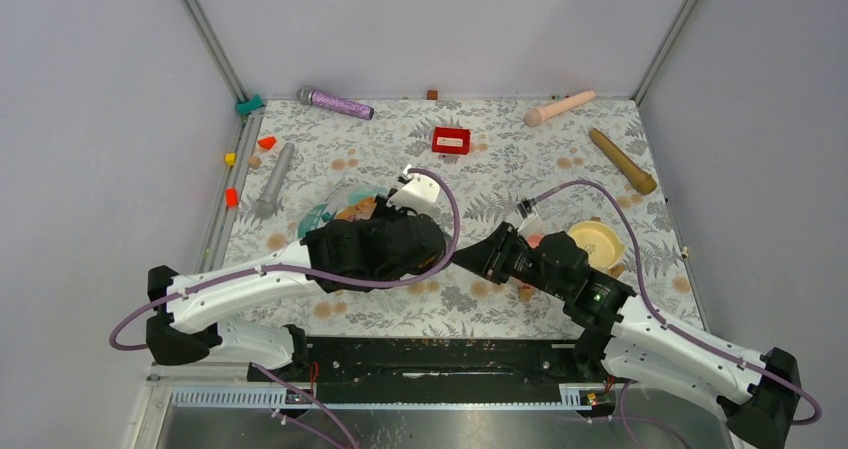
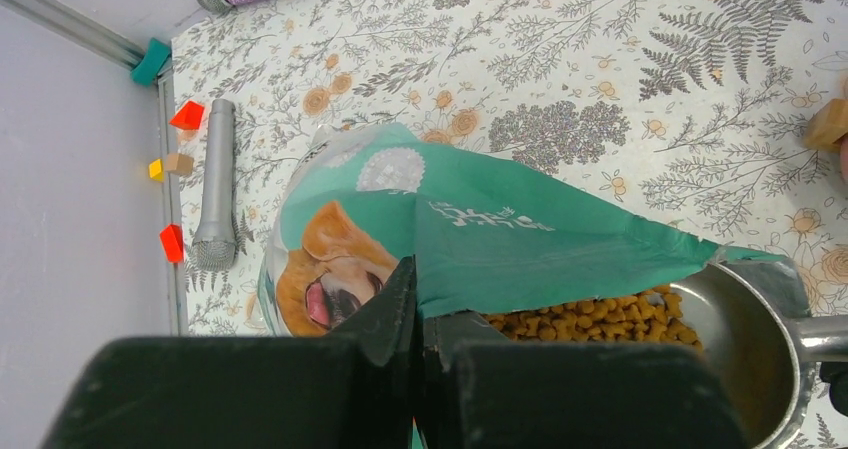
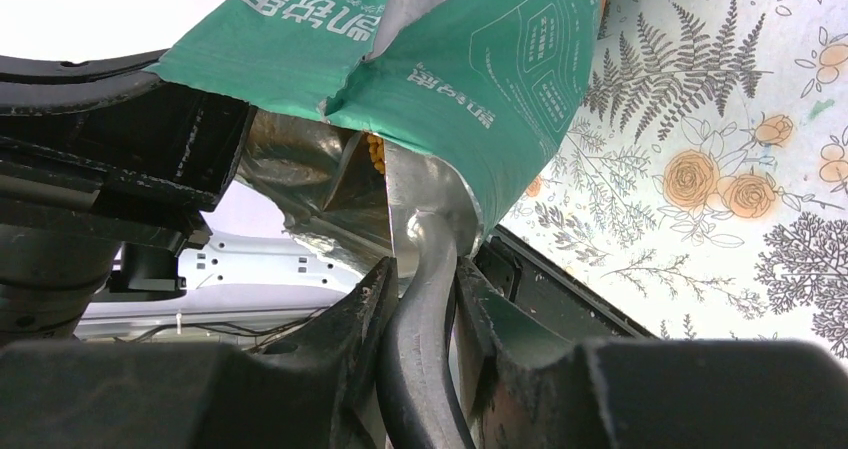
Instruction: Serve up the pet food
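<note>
The teal-and-white foil bag [image 2: 500, 219] with the golden dog's face lies tilted on the table, its mouth held open. My left gripper [image 2: 418, 314] is shut on the bag's upper edge; in the top view it [image 1: 368, 221] sits over the bag [image 1: 343, 205]. Brown kibble [image 2: 590, 319] shows inside the mouth. The grey metal scoop [image 2: 745, 334] is pushed into the mouth beside the kibble. My right gripper [image 3: 425, 304] is shut on the scoop's grey handle [image 3: 420, 359]; the scoop's bowl [image 3: 430, 194] is under the bag's lip [image 3: 480, 79]. A little kibble [image 3: 375, 154] shows there.
A yellow bowl [image 1: 597, 241] stands right of my right gripper [image 1: 480, 254], with a pink bowl [image 1: 536, 239] mostly hidden by it. Purple microphone [image 1: 335, 102], grey microphone [image 1: 273, 179], red box [image 1: 451, 140], pink cylinder [image 1: 560, 107], wooden pestle [image 1: 622, 161] and small coloured blocks [image 1: 231, 197] lie further back.
</note>
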`<state>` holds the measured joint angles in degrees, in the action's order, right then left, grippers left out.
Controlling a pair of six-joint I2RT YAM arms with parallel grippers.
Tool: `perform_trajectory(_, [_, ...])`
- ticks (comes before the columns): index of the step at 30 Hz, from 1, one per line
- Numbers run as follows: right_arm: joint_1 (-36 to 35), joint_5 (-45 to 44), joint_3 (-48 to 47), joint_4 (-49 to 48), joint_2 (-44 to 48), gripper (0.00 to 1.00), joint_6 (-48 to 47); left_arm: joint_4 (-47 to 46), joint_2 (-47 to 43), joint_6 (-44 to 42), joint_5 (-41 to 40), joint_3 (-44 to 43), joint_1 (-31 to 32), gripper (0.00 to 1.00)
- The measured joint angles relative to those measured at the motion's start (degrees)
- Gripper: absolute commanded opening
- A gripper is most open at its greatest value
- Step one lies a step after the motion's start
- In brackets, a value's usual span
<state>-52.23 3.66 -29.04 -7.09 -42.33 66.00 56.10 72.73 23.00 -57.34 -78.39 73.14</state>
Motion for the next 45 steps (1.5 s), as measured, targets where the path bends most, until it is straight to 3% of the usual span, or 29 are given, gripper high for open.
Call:
perform_trajectory(15, [0.0,-1.68,-2.14,3.82,-0.31,0.0,5.55,-0.5,-0.07,0.07,-0.76,0.24,0.26,0.0])
perform_trajectory(33, [-0.02,-5.14,3.13,5.27,12.68,0.0,8.7,-1.33,-0.39,1.62,-2.27,0.81,0.37,0.0])
perform_trajectory(38, [-0.02,-4.92,6.99,-0.96,13.09,0.0,9.05,-1.53,-1.01,2.14,-2.29,1.09,0.37,0.0])
perform_trajectory(45, [-0.02,-4.63,16.63,-19.43,12.33,0.0,9.9,-1.95,-2.1,2.58,-1.79,1.68,0.37,0.0])
